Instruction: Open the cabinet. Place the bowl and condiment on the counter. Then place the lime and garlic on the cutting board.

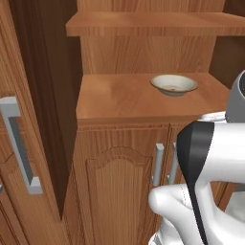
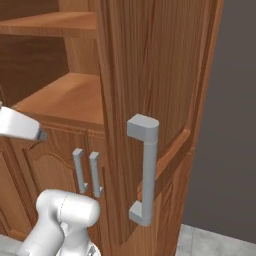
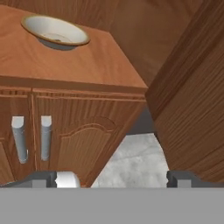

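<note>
The cabinet [image 1: 143, 57] stands with both upper doors swung open, baring its wooden shelves. The cream bowl [image 1: 173, 84] sits upright on the lower shelf, right of its middle; in the hand view the bowl [image 3: 54, 30] is at the upper left. My gripper [image 3: 111, 179] is open with nothing between its fingers. It hangs in front of the cabinet, about level with the bowl's shelf and to the bowl's right, close to the open right door [image 3: 192, 100]. The condiment, lime, garlic, cutting board and counter are out of view.
The left door [image 1: 12, 158] with its grey bar handle [image 1: 19, 143] juts out at the left. The right door's handle [image 2: 145, 170] faces the base. Below the shelf are arched lower doors with short grey handles [image 1: 158, 165]. Grey floor [image 3: 131, 157] shows under the right door.
</note>
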You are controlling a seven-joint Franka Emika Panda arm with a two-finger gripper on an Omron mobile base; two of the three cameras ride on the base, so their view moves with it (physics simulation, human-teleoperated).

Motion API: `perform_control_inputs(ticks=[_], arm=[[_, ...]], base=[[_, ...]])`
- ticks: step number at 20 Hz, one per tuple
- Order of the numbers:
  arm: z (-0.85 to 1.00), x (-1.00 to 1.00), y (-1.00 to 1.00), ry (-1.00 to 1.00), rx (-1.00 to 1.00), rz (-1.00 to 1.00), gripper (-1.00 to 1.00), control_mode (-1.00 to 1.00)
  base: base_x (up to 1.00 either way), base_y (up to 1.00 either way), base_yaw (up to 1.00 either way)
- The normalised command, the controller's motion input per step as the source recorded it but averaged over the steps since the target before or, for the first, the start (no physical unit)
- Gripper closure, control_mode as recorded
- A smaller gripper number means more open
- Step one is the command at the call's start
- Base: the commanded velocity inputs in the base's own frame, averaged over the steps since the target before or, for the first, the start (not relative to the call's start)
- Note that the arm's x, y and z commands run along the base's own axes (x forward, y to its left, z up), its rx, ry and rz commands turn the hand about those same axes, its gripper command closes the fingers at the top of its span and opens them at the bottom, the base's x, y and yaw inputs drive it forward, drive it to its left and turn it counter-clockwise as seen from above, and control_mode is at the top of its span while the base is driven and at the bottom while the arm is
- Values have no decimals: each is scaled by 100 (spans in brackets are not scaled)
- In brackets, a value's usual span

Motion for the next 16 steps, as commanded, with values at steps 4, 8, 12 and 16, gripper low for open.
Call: perform_control_inputs(ticks=[4,8,12,16], arm=[[0,8,0,0,1,-2,-100,-100],[9,79,10,7,2,9,-100,-100],[13,100,15,20,-1,18,-100,-100],[-4,99,0,2,-9,10,-100,-100]], base=[[19,14,-9],[0,0,0],[0,0,0],[0,0,0]])
